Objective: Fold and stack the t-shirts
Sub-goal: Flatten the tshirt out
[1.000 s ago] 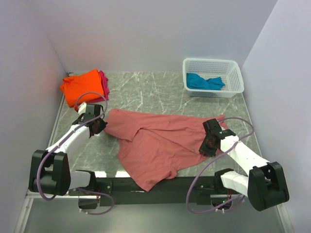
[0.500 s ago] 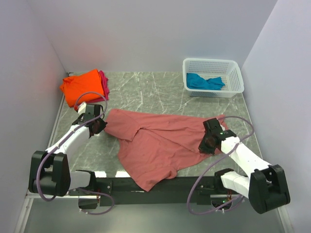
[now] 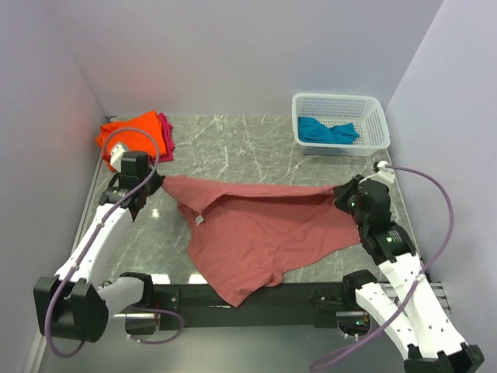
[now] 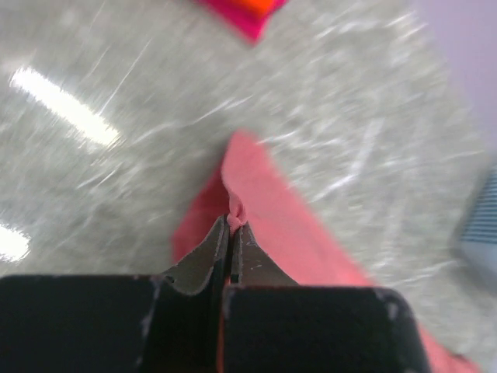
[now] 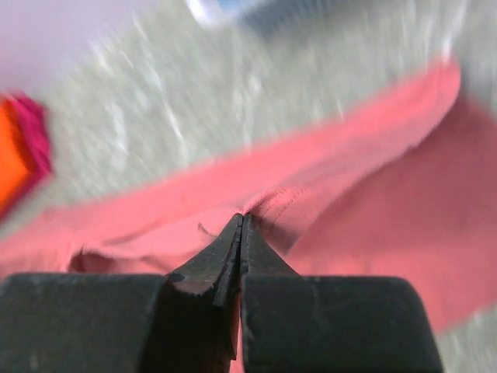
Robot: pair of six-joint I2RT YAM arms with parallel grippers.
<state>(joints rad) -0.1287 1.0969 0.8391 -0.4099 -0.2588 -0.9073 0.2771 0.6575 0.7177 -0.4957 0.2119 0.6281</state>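
Note:
The salmon-pink t-shirt [image 3: 256, 229] hangs stretched between both grippers, its lower part trailing on the table toward the near edge. My left gripper [image 3: 159, 181] is shut on the shirt's left corner [image 4: 235, 206]. On the right, my right gripper [image 3: 342, 195] is shut on the shirt's other edge [image 5: 272, 203]. A folded orange t-shirt [image 3: 132, 134] lies on a magenta t-shirt [image 3: 165, 128] at the back left. The teal t-shirt [image 3: 326, 130] is crumpled in the basket.
A white mesh basket [image 3: 378, 128] stands at the back right corner. The marble table [image 3: 248, 148] is walled at the back and on both sides. Both arm bases sit on the black rail at the near edge.
Both grippers have risen and pulled apart, lifting the pink shirt's upper edge taut. The right gripper shut on the cloth and swung right and back; the left moved back.

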